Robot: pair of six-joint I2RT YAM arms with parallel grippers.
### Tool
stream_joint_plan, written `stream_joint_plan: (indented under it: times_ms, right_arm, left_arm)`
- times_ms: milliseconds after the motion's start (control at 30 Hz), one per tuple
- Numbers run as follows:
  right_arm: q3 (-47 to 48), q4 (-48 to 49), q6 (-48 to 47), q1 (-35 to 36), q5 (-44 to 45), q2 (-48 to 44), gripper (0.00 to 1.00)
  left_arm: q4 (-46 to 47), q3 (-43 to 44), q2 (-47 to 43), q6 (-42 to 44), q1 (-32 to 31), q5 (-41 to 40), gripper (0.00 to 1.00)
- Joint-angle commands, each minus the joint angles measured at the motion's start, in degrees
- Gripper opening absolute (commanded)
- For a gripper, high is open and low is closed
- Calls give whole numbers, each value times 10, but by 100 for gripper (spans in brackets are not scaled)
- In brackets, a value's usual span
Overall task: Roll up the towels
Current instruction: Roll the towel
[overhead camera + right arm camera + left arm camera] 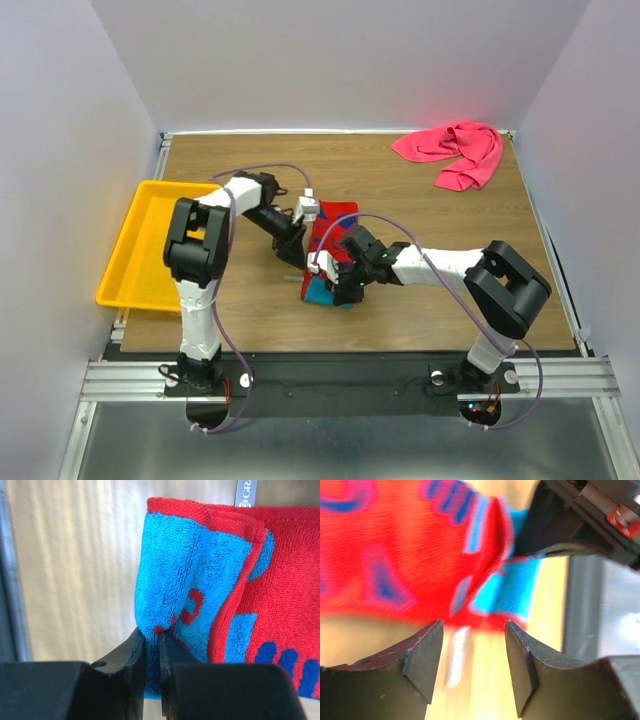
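Observation:
The patterned red, navy and teal towel [334, 236] lies folded mid-table. My right gripper [151, 640] is shut on its teal near corner, with the cloth [195, 575] pinched between the fingers and bulging above them. In the top view this right gripper [340, 287] sits at the towel's near end. My left gripper [472, 645] stands open, nothing between its fingers, just off the towel's [395, 545] left edge; from above, the left gripper [296, 247] is beside the towel. The pink-red towel [455, 150] lies crumpled at the back right, far from both grippers.
A yellow tray [150, 240] rests at the table's left edge, beside the left arm. White walls close in the back and sides. The right gripper's body [580, 520] shows at the upper right of the left wrist view.

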Motion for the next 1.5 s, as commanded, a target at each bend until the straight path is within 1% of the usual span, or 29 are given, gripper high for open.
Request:
stream_joint_plan:
  times_ms: [0,67,167,200,233,267,300,333,367,400,433,467,500,567,600,633,667,733,767,800,833,967,1000,1067,1100,1233,1367,1467]
  right_arm:
    - [28,-70,72,6,-75,26,1]
    - [47,-79,112,-2,-120,42,1]
    - [61,-89,143,-26,-169,72,1]
    - [70,-96,147,-42,-196,80,1]
    - [77,-100,151,-49,-207,90,1]
    - [90,-105,157,-64,-238,114,1]
    - [90,-109,160,-64,-254,123,1]
    - [106,-119,167,-76,-270,137,2]
    - [116,-126,168,-82,-302,149,3]
    - [127,-135,166,-90,-318,176,3]
    - [142,-145,170,-93,-346,188,3]
    - [150,-151,169,-95,-357,199,4]
    - [164,-161,168,-98,-364,221,4]
    - [176,-168,168,-99,-377,239,4]
    - [180,-171,168,-100,-383,247,4]
    - [188,-177,170,-103,-390,260,4]
    - [192,-179,171,-104,-399,266,4]
    - [198,-186,174,-108,-404,276,5]
    - [200,-188,176,-109,-404,282,6]
    - [206,-188,178,-110,-405,287,6]
    - [207,-193,181,-112,-407,293,6]
    - [219,-200,187,-118,-419,305,7]
    - [225,-202,188,-118,-424,311,7]
    - [230,-205,193,-119,-436,317,7]
    - [236,-208,194,-120,-438,323,8]
    - [243,-212,192,-119,-440,330,8]
    - [245,-219,186,-120,-440,329,9]
    - [244,-225,181,-120,-432,327,9]
  left_arm:
    - [13,7,-91,24,62,-33,64]
    - [39,-22,-121,19,107,-29,65]
    - [80,-72,-203,4,148,-34,65]
    - [117,-113,-257,-10,167,-43,65]
    - [138,-136,-286,-16,173,-52,66]
    - [177,-185,-355,-20,177,-74,66]
    - [198,-212,-356,-23,175,-83,66]
    - [219,-240,-430,-27,175,-90,69]
    - [263,-296,-468,-28,173,-97,71]
    - [282,-323,-541,-28,163,-116,76]
    - [305,-371,-574,-12,152,-130,77]
    - [317,-395,-604,-6,135,-148,79]
    - [327,-415,-655,0,100,-181,81]
    - [355,-474,-694,6,52,-213,83]
    - [363,-491,-708,12,29,-245,83]
    - [376,-507,-729,9,-25,-262,83]
    - [408,-536,-736,4,-48,-278,83]
    - [441,-558,-738,-9,-97,-318,83]
    - [457,-567,-734,-10,-142,-330,83]
    - [479,-576,-727,-9,-161,-351,83]
    - [495,-579,-709,-10,-195,-359,83]
    - [525,-581,-669,-21,-245,-376,83]
    - [535,-581,-652,-20,-271,-385,83]
    - [552,-579,-639,-17,-294,-395,83]
    - [558,-580,-625,-17,-316,-406,83]
    - [589,-581,-585,-7,-347,-426,80]
    - [612,-576,-541,-5,-354,-435,76]
    - [620,-568,-504,-20,-355,-445,70]
